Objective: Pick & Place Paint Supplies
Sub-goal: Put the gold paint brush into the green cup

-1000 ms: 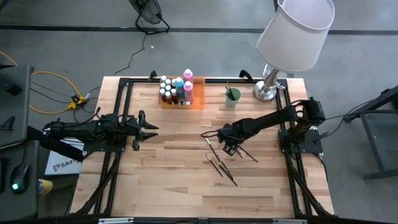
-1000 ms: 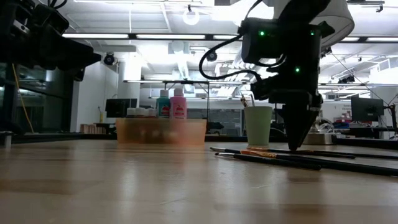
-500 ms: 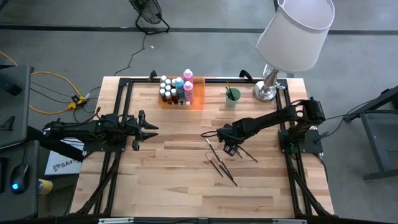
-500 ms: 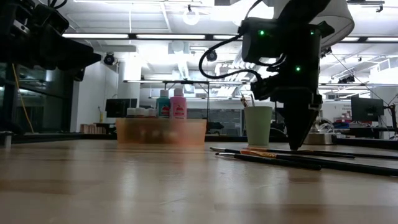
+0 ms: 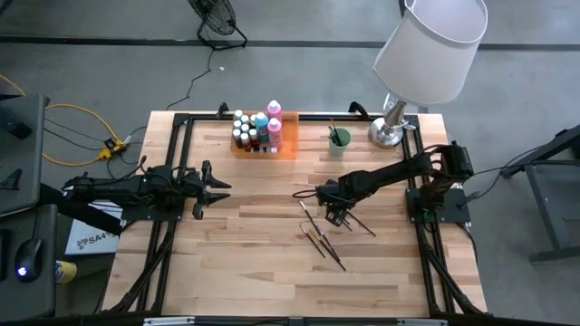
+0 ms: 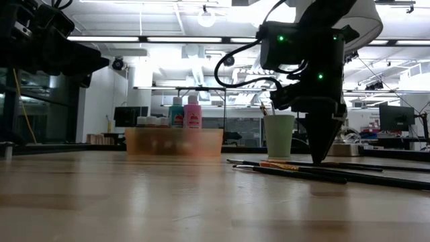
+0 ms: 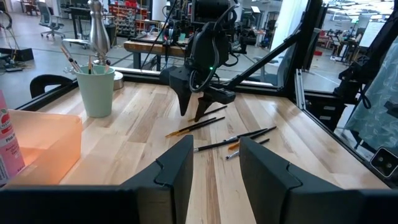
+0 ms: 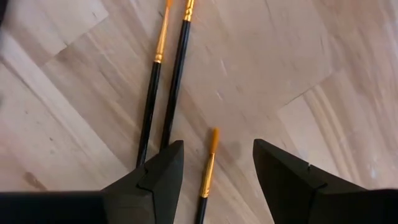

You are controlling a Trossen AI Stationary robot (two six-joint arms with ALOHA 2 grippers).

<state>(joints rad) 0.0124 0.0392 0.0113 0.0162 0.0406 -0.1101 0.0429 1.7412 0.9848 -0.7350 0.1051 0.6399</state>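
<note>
While bottles (image 5: pixel 256 129) sat in the tray (image 5: pixel 288 145), brushes (image 5: pixel 322 240) still lay loose; right gripper (image 5: pixel 336 215) hung over them, jaws apart, nothing held.

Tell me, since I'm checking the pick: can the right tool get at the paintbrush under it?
Probably yes. The right tool hangs open just above the table, its fingers either side of the paintbrush, with nothing between them; two more brushes lie close alongside.

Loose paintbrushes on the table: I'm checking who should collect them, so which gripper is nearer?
Right. The right gripper hangs open directly over the loose paintbrushes; the left gripper waits across the table, well apart from them.
</note>
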